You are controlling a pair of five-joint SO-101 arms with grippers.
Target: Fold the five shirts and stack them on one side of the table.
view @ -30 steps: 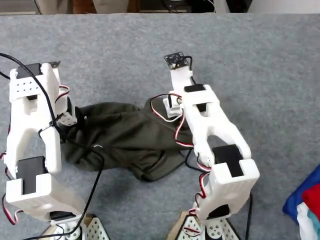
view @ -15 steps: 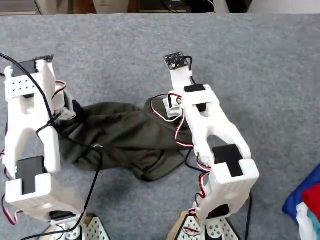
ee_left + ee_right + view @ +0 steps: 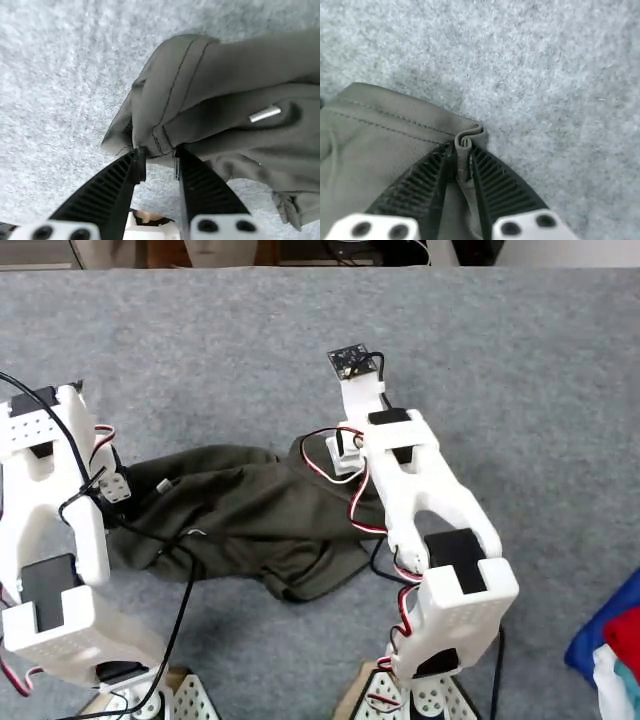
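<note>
We have the olive shirt (image 3: 250,525) lying rumpled on the desk (image 3: 500,360) between our arms. Our left end effector (image 3: 157,156) is still closing on a hem at one end, and our right end effector (image 3: 462,150) pinches a bunched hem at the other. No fold looks made yet. Coloured cloth (image 3: 612,645) sits at the desk's edge, so we judge most of the work remains.

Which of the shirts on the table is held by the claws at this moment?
The olive-green shirt: the right claw pinches its hem and the left claw is still closing on it. The colourful pile off to the side lies untouched.
</note>
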